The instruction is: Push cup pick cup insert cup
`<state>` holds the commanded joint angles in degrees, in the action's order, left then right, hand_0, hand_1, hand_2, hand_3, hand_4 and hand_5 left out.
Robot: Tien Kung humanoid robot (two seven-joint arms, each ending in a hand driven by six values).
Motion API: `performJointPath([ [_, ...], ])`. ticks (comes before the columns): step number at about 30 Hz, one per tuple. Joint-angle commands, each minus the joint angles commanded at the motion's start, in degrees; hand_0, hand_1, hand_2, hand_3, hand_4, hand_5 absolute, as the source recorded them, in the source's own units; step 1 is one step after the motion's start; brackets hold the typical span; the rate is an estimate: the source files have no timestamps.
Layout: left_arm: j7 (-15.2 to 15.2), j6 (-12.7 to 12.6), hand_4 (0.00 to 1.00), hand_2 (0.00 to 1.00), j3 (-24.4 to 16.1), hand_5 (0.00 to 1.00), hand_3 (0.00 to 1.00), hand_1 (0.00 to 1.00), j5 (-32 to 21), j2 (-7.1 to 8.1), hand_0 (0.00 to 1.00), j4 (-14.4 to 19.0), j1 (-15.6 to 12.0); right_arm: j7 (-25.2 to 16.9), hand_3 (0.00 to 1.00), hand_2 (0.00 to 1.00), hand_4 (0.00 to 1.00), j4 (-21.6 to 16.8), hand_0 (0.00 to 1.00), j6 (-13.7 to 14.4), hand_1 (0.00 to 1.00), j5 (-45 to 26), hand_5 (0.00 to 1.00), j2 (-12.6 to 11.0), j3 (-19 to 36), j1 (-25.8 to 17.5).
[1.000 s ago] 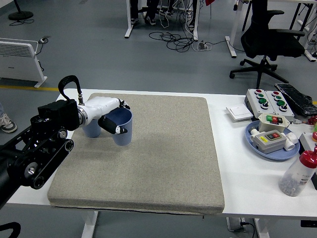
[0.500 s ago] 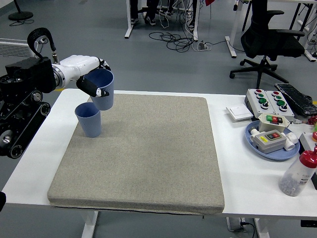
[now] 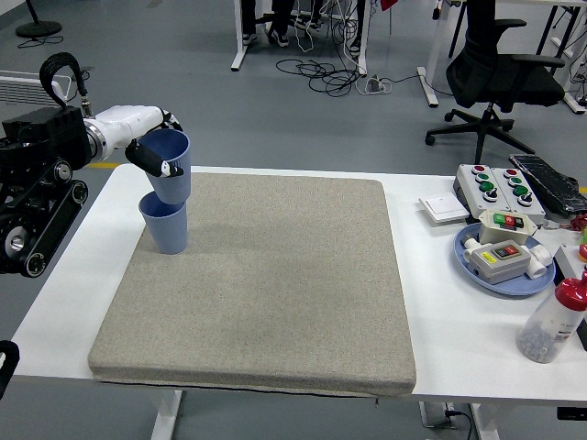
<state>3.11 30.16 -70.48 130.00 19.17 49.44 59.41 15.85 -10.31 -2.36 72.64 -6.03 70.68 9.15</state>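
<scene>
A: Starting at the left, we see the left hand [image 3: 147,151] reaching in over the table's far-left corner, its fingers wrapped round the upper cup [image 3: 171,168], a blue one held upright in the air.

B: And right under it we find the lower cup [image 3: 166,225], also blue, standing upright on the far-left part of the grey mat [image 3: 266,293]. The held cup's base sits at the standing cup's mouth. From this angle we can't say for sure whether it has entered the rim or only hangs just above it.

A: Agreed. Moving right, the mat covers most of the white table [image 3: 440,302], and its middle is bare.

B: Past the mat's right edge, on the far side, we see a small white box [image 3: 443,210], and next to it a grey control panel [image 3: 498,186] with red and green buttons.

A: Nearer to us than those sits a blue plate [image 3: 477,272] carrying a grey switch box [image 3: 500,257]. At the near right stands a clear bottle [image 3: 552,322] with a red cap.

B: Beyond the table, at the far right, we note a black office chair [image 3: 503,69] on the grey floor.
</scene>
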Motion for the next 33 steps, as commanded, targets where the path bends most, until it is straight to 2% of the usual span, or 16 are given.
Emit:
performJointPath([
  [11,-1.0,-1.0,0.645,0.569,-0.9,0.175,0.603,0.566,0.0,-0.72,0.38,-5.2,1.0,-0.1,0.582,0.66,0.096,0.0,0.724,0.0,0.657,0.1,0.546,0.0,0.0,0.4],
  [25,-1.5,-1.7,0.645,0.571,-2.6,0.173,0.603,0.568,0.0,-0.88,0.379,-8.2,1.3,-0.2,0.581,0.66,0.094,0.0,0.724,0.0,0.657,0.5,0.547,0.0,0.2,0.6],
  [31,-2.5,-3.1,0.645,0.572,-3.2,0.173,0.605,0.569,0.0,-1.21,0.377,-10.5,1.4,-0.2,0.581,0.659,0.093,0.0,0.723,-0.1,0.657,0.5,0.547,0.0,0.2,0.6],
  [33,-2.3,-2.8,0.68,0.58,-3.3,0.194,0.606,0.571,0.0,-1.18,0.354,-10.8,1.3,-0.2,0.581,0.659,0.091,0.0,0.723,-0.1,0.657,0.4,0.546,0.0,0.2,0.6],
])
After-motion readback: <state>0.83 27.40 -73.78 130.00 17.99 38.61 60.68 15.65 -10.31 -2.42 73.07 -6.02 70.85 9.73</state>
